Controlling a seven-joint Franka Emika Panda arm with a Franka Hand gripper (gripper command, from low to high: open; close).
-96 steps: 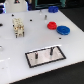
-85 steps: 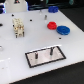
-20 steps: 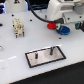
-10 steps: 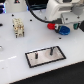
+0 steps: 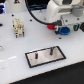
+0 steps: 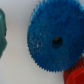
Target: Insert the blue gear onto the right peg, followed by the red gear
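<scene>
The blue gear [image 6: 53, 41], beside the red gear [image 6: 76, 76], is judged light, rigid, slippery; rim grasp advised. Jaws are open.

One camera sits off the arm, high up, looking down at a slant over the whole white table [image 5: 15, 55]. The wrist camera looks straight down from very close. Both views show the flat round bright-blue plastic toothed disc [image 6: 55, 42] [image 5: 64, 31].
</scene>
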